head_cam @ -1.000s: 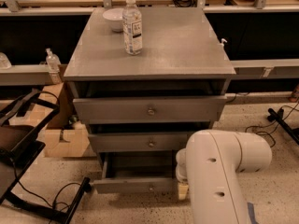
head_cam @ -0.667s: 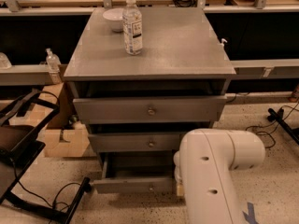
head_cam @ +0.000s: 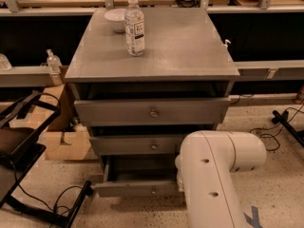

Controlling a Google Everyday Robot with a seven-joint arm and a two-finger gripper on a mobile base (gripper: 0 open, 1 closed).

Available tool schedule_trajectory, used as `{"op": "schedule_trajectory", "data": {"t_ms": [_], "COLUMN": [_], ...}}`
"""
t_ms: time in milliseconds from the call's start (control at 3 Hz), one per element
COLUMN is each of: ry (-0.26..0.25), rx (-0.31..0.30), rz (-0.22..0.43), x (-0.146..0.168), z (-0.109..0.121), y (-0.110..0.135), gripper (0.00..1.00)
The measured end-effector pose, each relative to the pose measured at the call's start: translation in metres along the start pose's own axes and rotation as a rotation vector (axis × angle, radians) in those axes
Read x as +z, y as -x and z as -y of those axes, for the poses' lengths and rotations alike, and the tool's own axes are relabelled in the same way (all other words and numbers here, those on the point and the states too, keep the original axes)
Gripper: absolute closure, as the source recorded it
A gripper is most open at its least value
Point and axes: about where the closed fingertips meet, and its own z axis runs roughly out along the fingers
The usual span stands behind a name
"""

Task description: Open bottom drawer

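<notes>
While white arm [head_cam: 214, 170] hid most of gripper [head_cam: 180, 174], we could not tell its grip state. Bottom drawer [head_cam: 135, 189] sat just left of gripper, pulled partly out, front facing camera, long axis running sideways away from gripper.

I can read nothing on the label of the clear plastic bottle [head_cam: 135, 26], and my pincer is hidden behind the white robot arm [head_cam: 213, 175].
</notes>
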Motion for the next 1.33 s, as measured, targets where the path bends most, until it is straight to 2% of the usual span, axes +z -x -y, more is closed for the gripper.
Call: {"op": "schedule_trajectory", "data": {"t_ms": [333, 1333], "ry": [0.0, 0.0], "rx": [0.0, 0.0], "rz": [0.0, 0.0], "x": [-0.0004, -0.0004], "z": [0.0, -0.0001], "y": [0.0, 0.0], "gripper": [1.0, 1.0]}}
